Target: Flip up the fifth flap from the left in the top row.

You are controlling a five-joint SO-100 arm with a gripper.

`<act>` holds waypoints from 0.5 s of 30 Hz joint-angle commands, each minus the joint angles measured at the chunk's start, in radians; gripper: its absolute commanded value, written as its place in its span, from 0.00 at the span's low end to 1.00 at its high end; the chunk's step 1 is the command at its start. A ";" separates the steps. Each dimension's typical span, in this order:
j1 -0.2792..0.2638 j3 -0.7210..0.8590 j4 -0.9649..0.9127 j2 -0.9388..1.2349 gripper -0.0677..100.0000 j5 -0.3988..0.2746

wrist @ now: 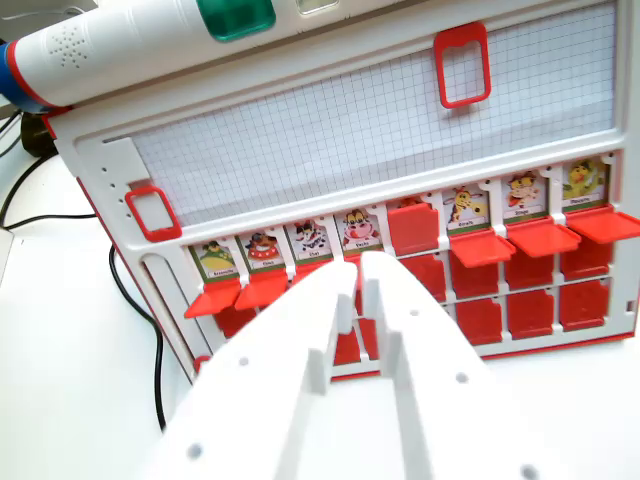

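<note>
White game board [380,130] with a gridded panel and rows of red flaps along its near edge, seen from the wrist camera; a white pen-like device [120,45] with a green button lies across the far left corner, and a black cable [135,300] trails over the table at left. In the top row, the picture cards show where flaps hang open and lowered: four at left, then three at right. Between them, the fifth flap [412,228] from the left stands as a plain red square covering its card, only a sliver of picture showing above its top edge. It is the sole top-row flap in that position; whether this counts as flipped up or not yet moved cannot be settled from this view alone, though its contrast with its neighbours suggests the flip is either done or the flap is the one left closed. The gripper [360,275] fills the near centre, its two white fingers close together with only a narrow slit between them, holding nothing. Its tips sit just left of the fifth flap, over the fourth card, near but apparently not touching the target. The lower rows of red flaps lie shut.
</note>
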 commanded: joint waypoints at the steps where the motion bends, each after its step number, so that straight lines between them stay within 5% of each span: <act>1: -0.011 -0.014 0.138 0.267 0.00 -0.069; 15: 0.043 0.380 0.305 0.761 0.00 -0.244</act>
